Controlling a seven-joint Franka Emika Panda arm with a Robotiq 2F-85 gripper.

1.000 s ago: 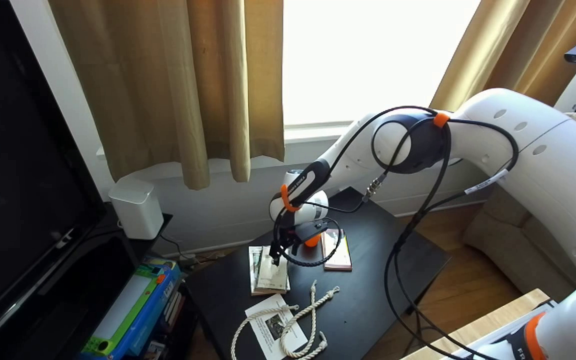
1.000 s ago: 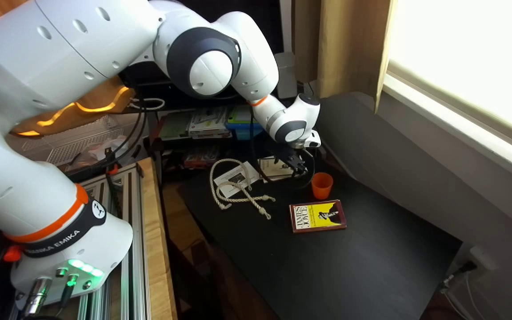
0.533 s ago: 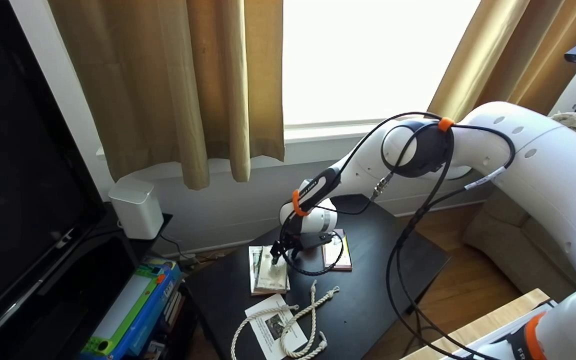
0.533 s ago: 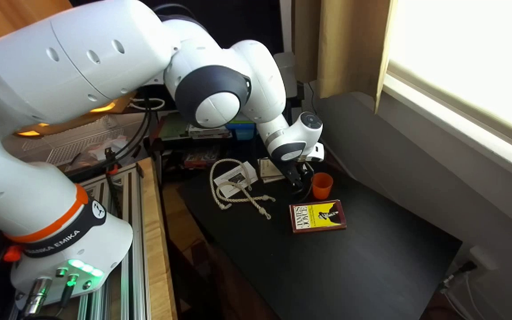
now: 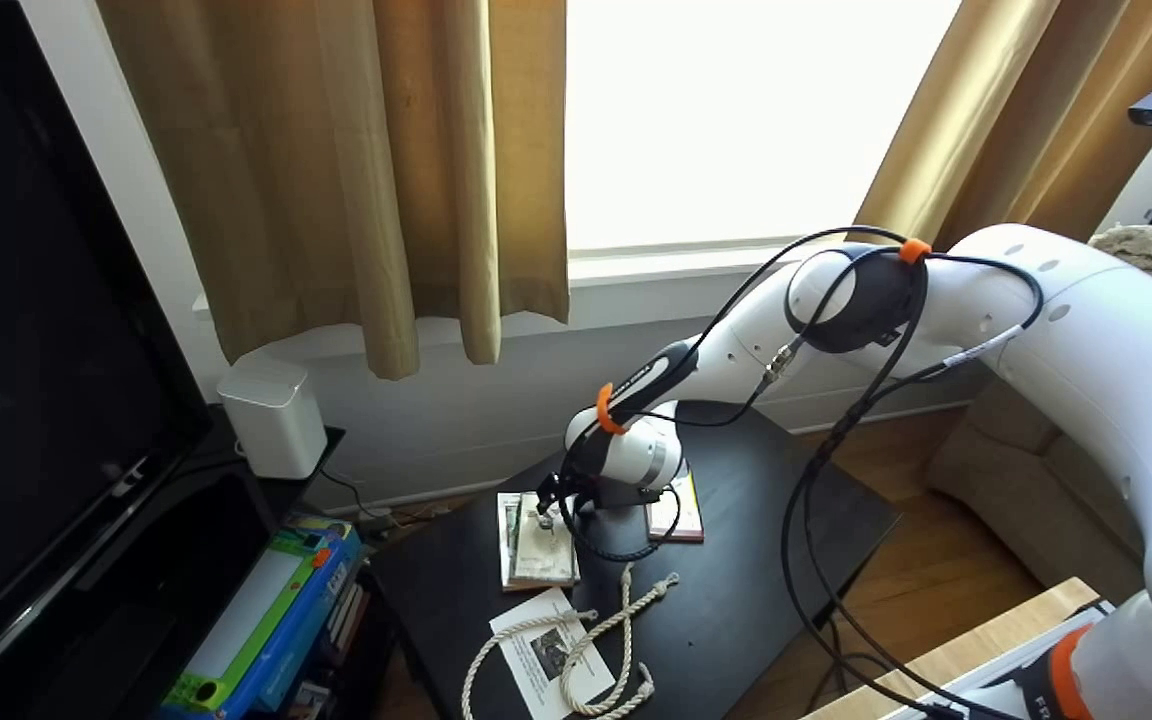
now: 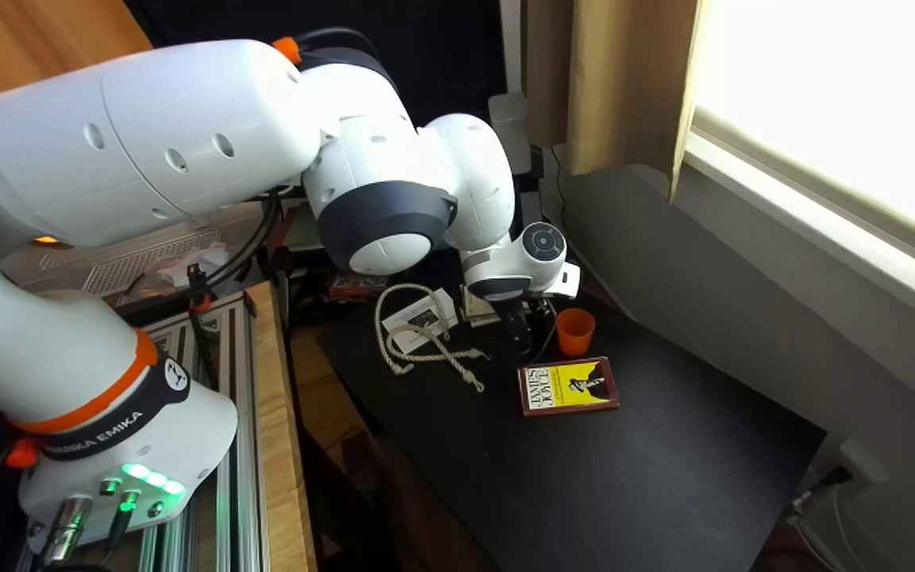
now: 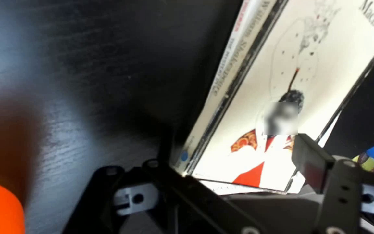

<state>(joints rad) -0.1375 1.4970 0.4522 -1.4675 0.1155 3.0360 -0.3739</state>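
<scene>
Macbeth paperback lying flat atop another book on the black table, long axis slanting lower left to upper right in the wrist view, title end pointing away from the wide-spread gripper

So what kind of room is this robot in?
Probably a living room in someone's home. There's a big television, long tan curtains, and what looks like a beige sofa.

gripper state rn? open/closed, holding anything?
Gripper: open, jaws wide apart near the Macbeth book; no grip on it shows, and whether they touch it can't be told.
</scene>
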